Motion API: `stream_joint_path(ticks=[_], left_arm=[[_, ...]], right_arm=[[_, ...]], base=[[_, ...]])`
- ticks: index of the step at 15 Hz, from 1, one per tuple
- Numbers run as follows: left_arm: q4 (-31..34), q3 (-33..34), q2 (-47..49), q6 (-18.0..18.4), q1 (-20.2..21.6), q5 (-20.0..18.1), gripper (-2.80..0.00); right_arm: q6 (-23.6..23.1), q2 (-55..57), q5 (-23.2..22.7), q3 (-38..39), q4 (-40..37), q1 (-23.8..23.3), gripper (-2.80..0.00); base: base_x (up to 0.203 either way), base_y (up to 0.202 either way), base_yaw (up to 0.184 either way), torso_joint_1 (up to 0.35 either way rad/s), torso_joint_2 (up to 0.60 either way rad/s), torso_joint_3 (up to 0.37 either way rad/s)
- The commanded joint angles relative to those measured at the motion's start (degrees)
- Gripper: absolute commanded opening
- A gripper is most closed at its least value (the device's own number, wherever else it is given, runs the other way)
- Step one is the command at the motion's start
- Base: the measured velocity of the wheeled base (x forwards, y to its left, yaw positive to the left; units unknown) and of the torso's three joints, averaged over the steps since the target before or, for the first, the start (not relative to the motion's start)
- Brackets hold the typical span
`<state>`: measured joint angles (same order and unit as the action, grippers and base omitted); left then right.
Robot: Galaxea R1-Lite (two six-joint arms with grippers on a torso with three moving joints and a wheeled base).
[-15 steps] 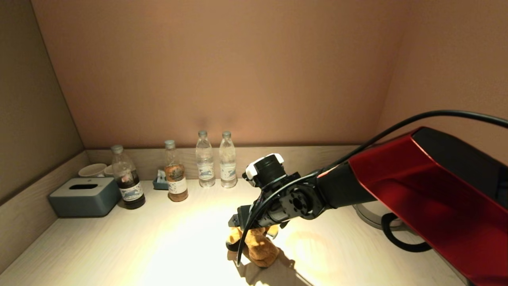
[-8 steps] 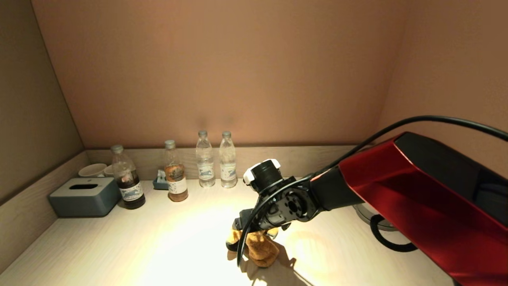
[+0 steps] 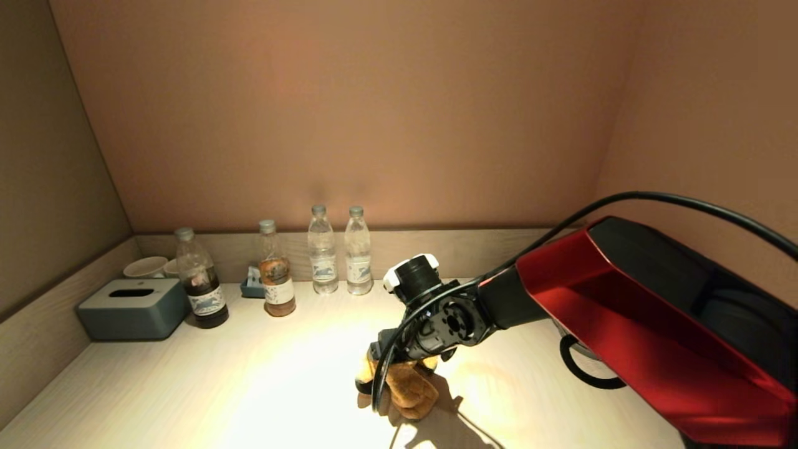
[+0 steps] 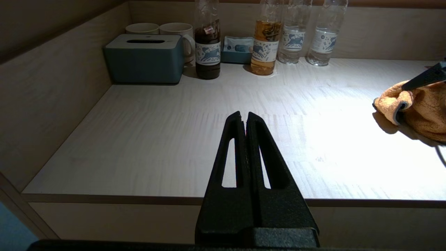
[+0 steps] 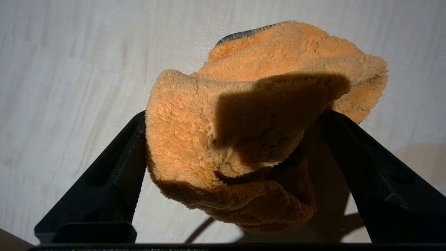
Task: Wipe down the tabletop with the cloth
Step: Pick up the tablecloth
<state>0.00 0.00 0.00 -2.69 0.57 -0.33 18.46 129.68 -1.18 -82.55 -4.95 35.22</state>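
Counter of pale wood carries a red right arm reaching to its middle, where the right pincer points down with fingers spread wide around a crumpled orange cloth lying on the surface. At the front edge, the left pincer hangs pressed together, holding nothing. Four bottles line the back wall.

Cloth: I see fluffy orange pile.
Tabletop: I see pale, matt wood grain.
Bottles: clear plastic.
Right arm shell: glossy red.
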Motion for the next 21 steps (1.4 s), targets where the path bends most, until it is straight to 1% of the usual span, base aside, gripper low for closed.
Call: stream_joint_path(ticks=[1,9,10,18,21], left_arm=[[0.0,0.0,0.1,0.0,0.0,0.0,-2.80],[0.0,0.0,0.1,0.0,0.0,0.0,-2.80],[0.0,0.0,0.1,0.0,0.0,0.0,-2.80],[0.0,0.0,0.1,0.0,0.0,0.0,-2.80],[0.0,0.0,0.1,0.0,0.0,0.0,-2.80]], right_arm=[[0.1,0.9,0.0,-0.3,0.0,-0.2,0.00],[0.2,2.9,0.0,-1.2,0.1,-0.2,0.00],[0.2,2.9,-0.1,-1.2,0.1,-0.1,-2.80],[0.7,2.7,-0.6,-0.9,0.1,-0.1,-2.80],[0.8,1.0,-0.5,-0.9,0.1,-0.2,-2.80]], base=[[0.000,0.000,0.000,0.000,0.00,0.000],[0.000,0.000,0.000,0.000,0.00,0.000],[0.000,0.000,0.000,0.000,0.00,0.000],[0.000,0.000,0.000,0.000,0.00,0.000],[0.000,0.000,0.000,0.000,0.00,0.000]])
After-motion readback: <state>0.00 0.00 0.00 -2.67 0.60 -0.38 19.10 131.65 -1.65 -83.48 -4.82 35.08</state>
